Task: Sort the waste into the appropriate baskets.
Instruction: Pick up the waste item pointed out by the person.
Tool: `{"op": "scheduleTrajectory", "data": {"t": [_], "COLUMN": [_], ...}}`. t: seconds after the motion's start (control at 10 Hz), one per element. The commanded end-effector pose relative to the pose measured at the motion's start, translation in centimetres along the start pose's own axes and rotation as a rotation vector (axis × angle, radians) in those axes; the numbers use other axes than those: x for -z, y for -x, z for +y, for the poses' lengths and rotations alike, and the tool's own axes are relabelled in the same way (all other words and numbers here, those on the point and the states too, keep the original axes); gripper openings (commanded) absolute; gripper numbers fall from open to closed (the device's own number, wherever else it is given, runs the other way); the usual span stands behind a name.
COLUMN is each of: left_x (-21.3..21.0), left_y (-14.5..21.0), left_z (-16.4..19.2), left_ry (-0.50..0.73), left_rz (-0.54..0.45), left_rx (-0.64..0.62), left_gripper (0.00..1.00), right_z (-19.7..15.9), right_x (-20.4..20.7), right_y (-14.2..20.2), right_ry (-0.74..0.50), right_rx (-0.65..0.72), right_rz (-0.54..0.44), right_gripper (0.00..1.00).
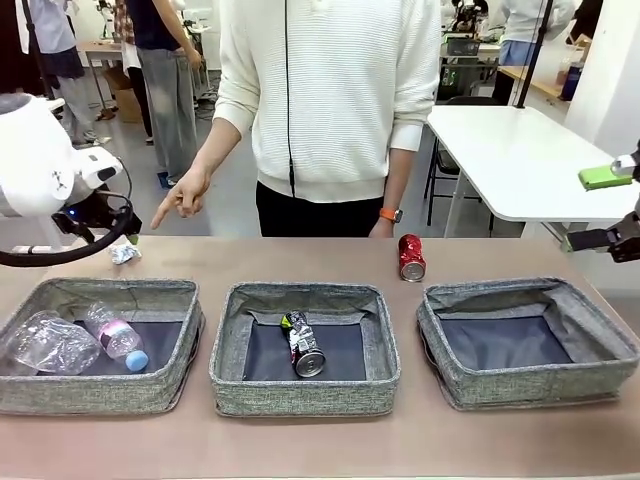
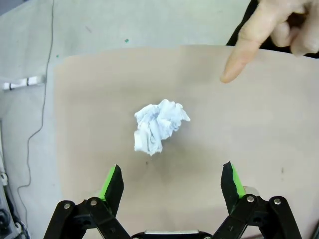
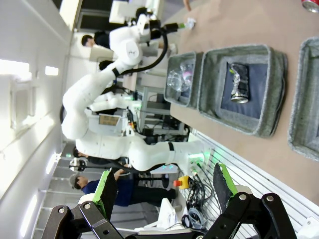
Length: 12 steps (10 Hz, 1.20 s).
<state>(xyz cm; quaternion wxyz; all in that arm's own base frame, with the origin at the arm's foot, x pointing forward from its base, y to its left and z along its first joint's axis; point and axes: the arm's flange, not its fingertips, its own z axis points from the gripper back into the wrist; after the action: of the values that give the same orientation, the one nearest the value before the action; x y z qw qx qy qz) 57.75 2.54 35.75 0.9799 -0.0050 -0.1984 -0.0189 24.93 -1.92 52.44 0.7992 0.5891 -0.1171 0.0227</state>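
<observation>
The crumpled white paper wad [image 1: 124, 253] [image 2: 159, 125] lies on the table behind the left basket [image 1: 60, 296]. My left gripper [image 1: 126, 234] [image 2: 172, 181] hangs open just above it, with a green pad on each side. A person's hand [image 1: 185, 195] points a finger [image 2: 238, 60] down toward the wad. The left basket holds a crushed clear bottle [image 1: 48, 342] and a blue-capped bottle [image 1: 117, 337]. A black-silver can [image 1: 303, 345] [image 3: 238, 84] lies in the middle basket [image 1: 232, 372]. The red can [image 1: 411, 257] stands behind the baskets. My right gripper [image 1: 602, 208] [image 3: 164, 186] is open and holds nothing, raised at the far right.
The right basket [image 1: 600, 375] holds nothing. The person stands close at the far edge of the table. A white table [image 1: 520, 150] and chairs are behind on the right. Bare tabletop runs in front of the baskets.
</observation>
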Motion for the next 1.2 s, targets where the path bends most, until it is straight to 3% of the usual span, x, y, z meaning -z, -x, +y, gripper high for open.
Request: {"op": "scheduleTrajectory", "data": {"t": [0.0, 0.4, 1.1], "left_x": [0.8, 3.6, 6.4], "left_y": [-1.7, -3.3, -3.5], "left_z": [0.1, 1.5, 2.2], "left_ry": [-0.021, -0.078, -0.066], "left_rz": [-0.026, -0.03, 0.03], "left_rx": [-0.014, -0.063, -0.071], "left_gripper": [1.0, 1.0, 1.0], "right_z": [0.3, 0.3, 0.3], "right_x": [0.2, 0.2, 0.2], "right_y": [-0.4, -0.4, -0.4], "right_ry": [-0.006, -0.006, -0.006], "right_rx": [-0.013, -0.013, -0.013], "right_rz": [-0.012, -0.012, -0.012], "right_gripper": [1.0, 1.0, 1.0]}}
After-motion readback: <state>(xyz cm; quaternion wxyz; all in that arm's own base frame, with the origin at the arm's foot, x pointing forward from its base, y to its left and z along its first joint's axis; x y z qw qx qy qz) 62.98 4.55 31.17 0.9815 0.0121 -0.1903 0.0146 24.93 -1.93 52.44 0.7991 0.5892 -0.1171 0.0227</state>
